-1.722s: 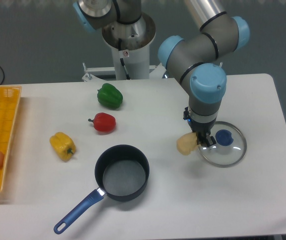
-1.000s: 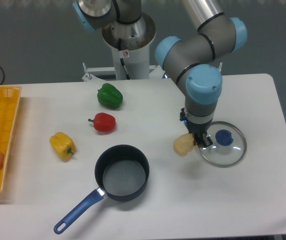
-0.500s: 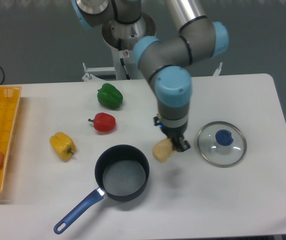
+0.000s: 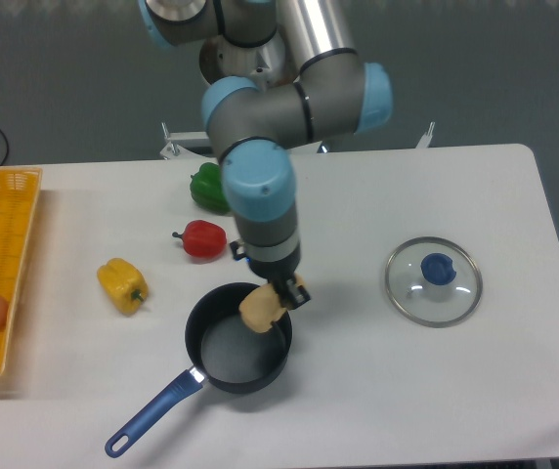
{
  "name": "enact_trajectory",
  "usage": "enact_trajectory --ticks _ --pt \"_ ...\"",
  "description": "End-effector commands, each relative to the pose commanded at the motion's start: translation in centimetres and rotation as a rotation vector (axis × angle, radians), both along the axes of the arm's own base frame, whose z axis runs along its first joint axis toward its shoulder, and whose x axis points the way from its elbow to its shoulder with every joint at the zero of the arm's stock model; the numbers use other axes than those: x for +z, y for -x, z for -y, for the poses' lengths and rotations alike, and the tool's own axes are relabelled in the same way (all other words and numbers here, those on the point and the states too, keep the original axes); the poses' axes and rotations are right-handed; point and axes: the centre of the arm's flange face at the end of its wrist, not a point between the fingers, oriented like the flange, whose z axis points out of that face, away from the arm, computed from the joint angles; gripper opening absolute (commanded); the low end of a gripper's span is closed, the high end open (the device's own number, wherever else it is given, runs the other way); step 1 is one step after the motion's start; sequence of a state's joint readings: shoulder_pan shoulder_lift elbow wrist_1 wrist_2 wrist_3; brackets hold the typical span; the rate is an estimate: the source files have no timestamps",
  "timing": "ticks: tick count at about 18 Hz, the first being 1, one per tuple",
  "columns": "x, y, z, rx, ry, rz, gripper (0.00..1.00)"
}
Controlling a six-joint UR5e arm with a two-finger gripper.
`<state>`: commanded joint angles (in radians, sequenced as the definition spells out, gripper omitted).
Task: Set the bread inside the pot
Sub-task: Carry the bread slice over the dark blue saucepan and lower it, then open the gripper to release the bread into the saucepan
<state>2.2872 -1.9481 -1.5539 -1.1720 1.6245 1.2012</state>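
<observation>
- Fixed camera, the grasp: the gripper (image 4: 281,291) is closed on the bread (image 4: 261,310) and holds it above the far right part of the pot (image 4: 238,338), close to the rim. The bread hangs to the left of the fingers, so the grasp seems to be on one end only.
- Fixed camera, the pot: it stands on the worktop (image 4: 377,391) with its blue handle (image 4: 152,413) pointing to the near left. The grey base inside looks bare.
- Fixed camera, the other things: a glass lid (image 4: 434,280) lies well apart on the right. A red pepper (image 4: 201,239), a yellow pepper (image 4: 123,285) and a green pepper (image 4: 204,186) are to the left, beside a yellow basket (image 4: 6,234).
- Risk: I think that if the bread is released here, it could strike the rim and fall outside. A descent too near the wall could also push the pot.
</observation>
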Motion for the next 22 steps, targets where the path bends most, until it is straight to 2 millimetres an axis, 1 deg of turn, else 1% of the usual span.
enact_trajectory --ticks 2,4,6,8,10,12,13,16,19,20,22 --pt "-1.0 -0.7 -1.1 -0.001 0.000 -0.001 0.40" --pt "-2.5 -1.0 -2.2 0.006 -0.005 -0.012 0.40" --pt "-3.6 -0.8 -2.6 0.014 -0.009 -0.015 0.40" --pt "-4.3 -0.6 -3.2 0.026 -0.008 -0.015 0.40" --pt "-4.3 -0.5 -3.5 0.022 -0.011 -0.017 0.41" --pt "-4.1 -0.5 -3.6 0.022 -0.013 -0.019 0.47" --pt "-4.2 -0.5 -3.6 0.022 -0.013 -0.017 0.52" --pt "-4.7 -0.4 -3.7 0.019 -0.012 -0.018 0.53" --pt "-5.0 -0.3 -3.9 0.017 -0.013 -0.019 0.70" --pt "-5.0 -0.3 -3.9 0.017 -0.013 -0.019 0.73" --pt "-4.8 -0.3 -3.8 0.019 -0.014 -0.020 0.76"
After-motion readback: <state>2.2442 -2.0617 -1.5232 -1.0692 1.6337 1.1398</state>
